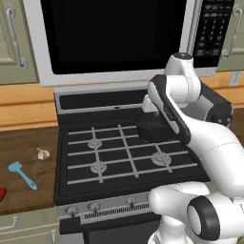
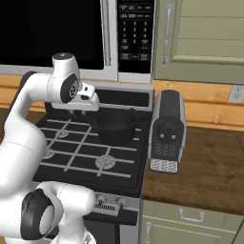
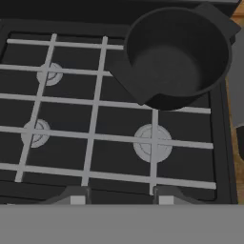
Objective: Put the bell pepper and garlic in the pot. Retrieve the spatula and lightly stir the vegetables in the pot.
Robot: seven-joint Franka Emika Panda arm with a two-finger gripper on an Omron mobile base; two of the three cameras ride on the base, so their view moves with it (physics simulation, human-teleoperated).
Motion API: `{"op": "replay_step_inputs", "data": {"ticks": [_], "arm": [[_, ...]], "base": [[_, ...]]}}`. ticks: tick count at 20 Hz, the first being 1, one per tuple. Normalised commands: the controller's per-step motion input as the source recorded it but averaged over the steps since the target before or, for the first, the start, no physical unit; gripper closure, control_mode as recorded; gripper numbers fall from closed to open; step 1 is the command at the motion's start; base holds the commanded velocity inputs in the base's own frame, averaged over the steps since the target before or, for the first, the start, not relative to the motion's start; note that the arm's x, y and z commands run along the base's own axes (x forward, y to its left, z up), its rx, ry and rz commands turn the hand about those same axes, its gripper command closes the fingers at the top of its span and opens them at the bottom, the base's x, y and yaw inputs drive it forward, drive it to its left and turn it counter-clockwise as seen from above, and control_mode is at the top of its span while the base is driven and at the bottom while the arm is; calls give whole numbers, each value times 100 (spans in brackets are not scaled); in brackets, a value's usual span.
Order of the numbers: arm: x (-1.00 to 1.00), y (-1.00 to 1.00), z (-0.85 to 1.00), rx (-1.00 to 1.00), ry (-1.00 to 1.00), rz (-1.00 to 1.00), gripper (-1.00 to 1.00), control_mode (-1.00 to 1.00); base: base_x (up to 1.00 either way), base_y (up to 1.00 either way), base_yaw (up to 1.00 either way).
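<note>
Hovered, two-finger gripper [image 3: 121, 199] parted and empty, above the black gas stove [image 1: 109, 157], round black pot [image 3: 177, 57] bare at its back right; glossy red pepper [image 1: 2, 194], off-white garlic [image 1: 43, 154], light-blue spatula [image 1: 22, 174] left of stove; probably pepper next.

Black pot [image 2: 114, 125] sits on the stove [image 2: 86, 152] beside coffee machine [image 2: 167, 131].

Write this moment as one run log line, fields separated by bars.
pot: empty, on stove | garlic, spatula, bell pepper: on counter left of stove | tool: over stove, holding nothing
</note>
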Motion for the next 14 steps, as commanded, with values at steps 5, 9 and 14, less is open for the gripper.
{"op": "replay_step_inputs", "data": {"ticks": [5, 9, 14], "arm": [[0, 0, 0, 0, 0, 0, -100, 100], [0, 0, 0, 0, 0, 0, -100, 100], [0, 0, 0, 0, 0, 0, -100, 100]], "base": [[-6, 19, 0], [-7, 83, 0], [0, 78, 0]]}}
